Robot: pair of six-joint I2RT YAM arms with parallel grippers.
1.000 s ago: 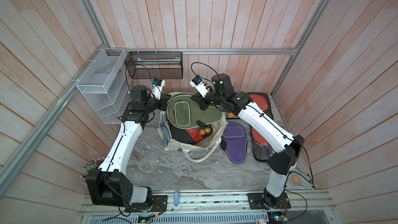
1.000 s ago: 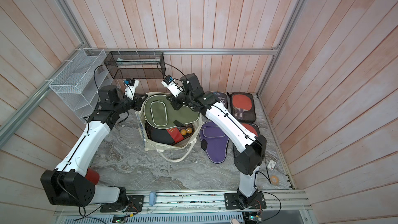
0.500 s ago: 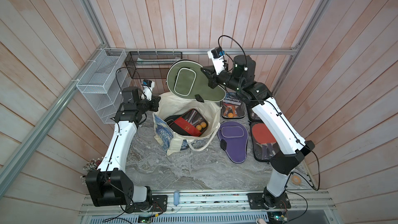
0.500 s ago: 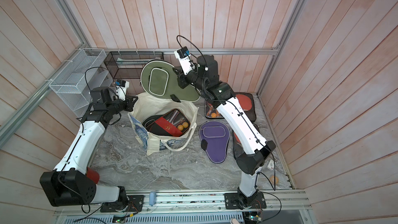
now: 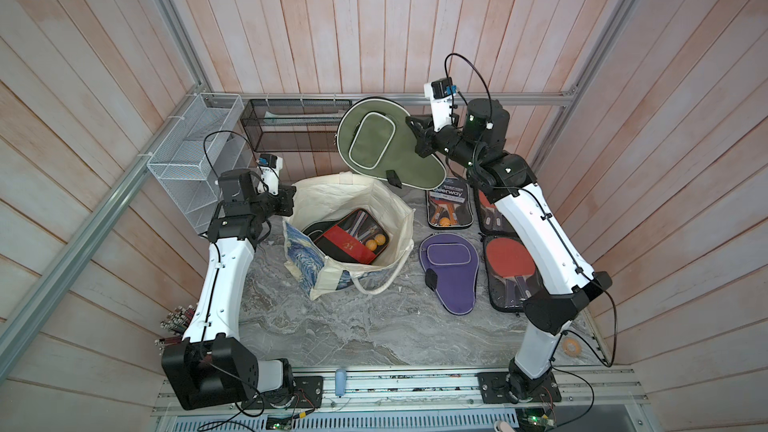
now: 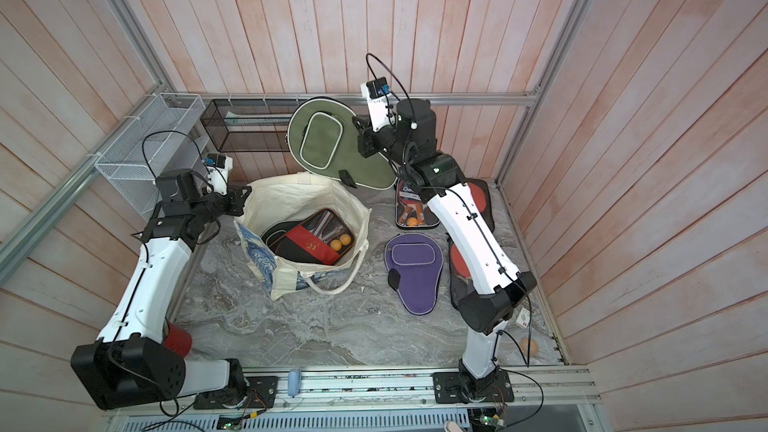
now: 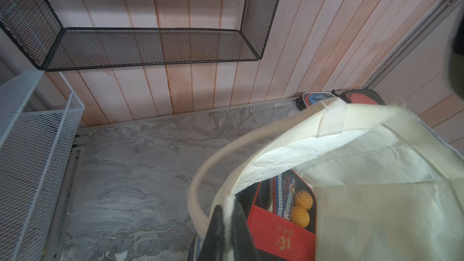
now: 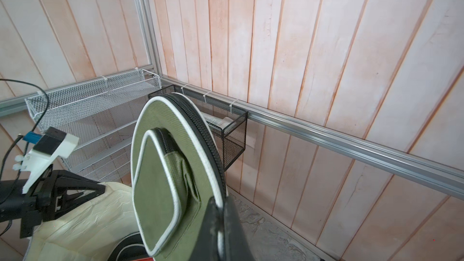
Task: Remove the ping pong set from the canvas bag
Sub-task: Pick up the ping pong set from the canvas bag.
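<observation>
1 canvas bag (image 5: 332, 193) on marbled tabletop (image 5: 353, 334) | plank walls (image 5: 332, 14) | white rack (image 5: 187, 168)

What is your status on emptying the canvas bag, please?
Left pincer shut on canvas bag rim. Right pincer shut on green paddle case, raised above bag. Red-and-black set in bag, unobstructed.

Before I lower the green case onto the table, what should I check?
1. Grip: right fingers shut on green case edge: ok.
2. Green case lifted above bag: ok.
3. Bag held: left fingers pinch its rim: ok.
4. Bare table in front of bag: ok.
5. Bag emptied: not ok, red case inside.
6. Grip firmness: cannot tell.
</observation>
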